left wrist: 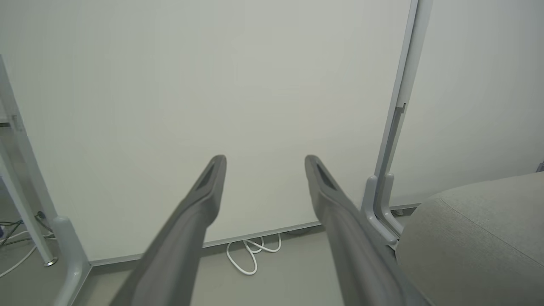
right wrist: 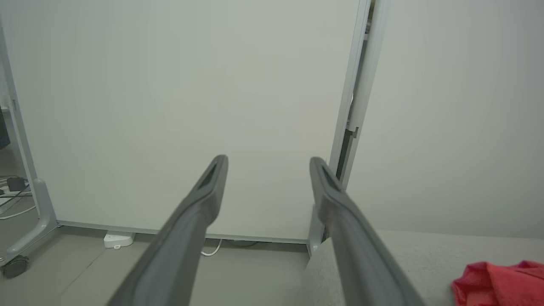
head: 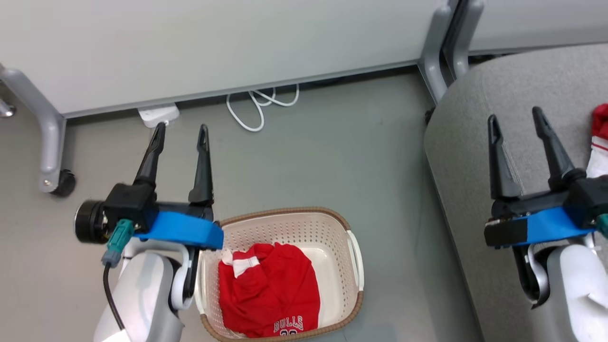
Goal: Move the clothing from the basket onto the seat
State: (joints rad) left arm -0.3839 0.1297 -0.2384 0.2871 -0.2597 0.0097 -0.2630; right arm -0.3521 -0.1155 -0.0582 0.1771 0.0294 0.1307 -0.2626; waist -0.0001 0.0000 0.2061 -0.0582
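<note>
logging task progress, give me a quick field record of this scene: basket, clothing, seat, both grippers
basket: cream, on the floor, left of the seat
in basket: red BULLS jersey, not yet moved
on seat: red and white garment at the far right
left gripper: open, empty, beside the basket's left rim
right gripper: open, empty, over the seat

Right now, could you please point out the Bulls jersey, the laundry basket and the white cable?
Bulls jersey (head: 270,289): head view, middle of its red fabric.
Laundry basket (head: 285,229): head view, its perforated far wall.
White cable (head: 256,128): head view, lower bend of its loop.
</note>
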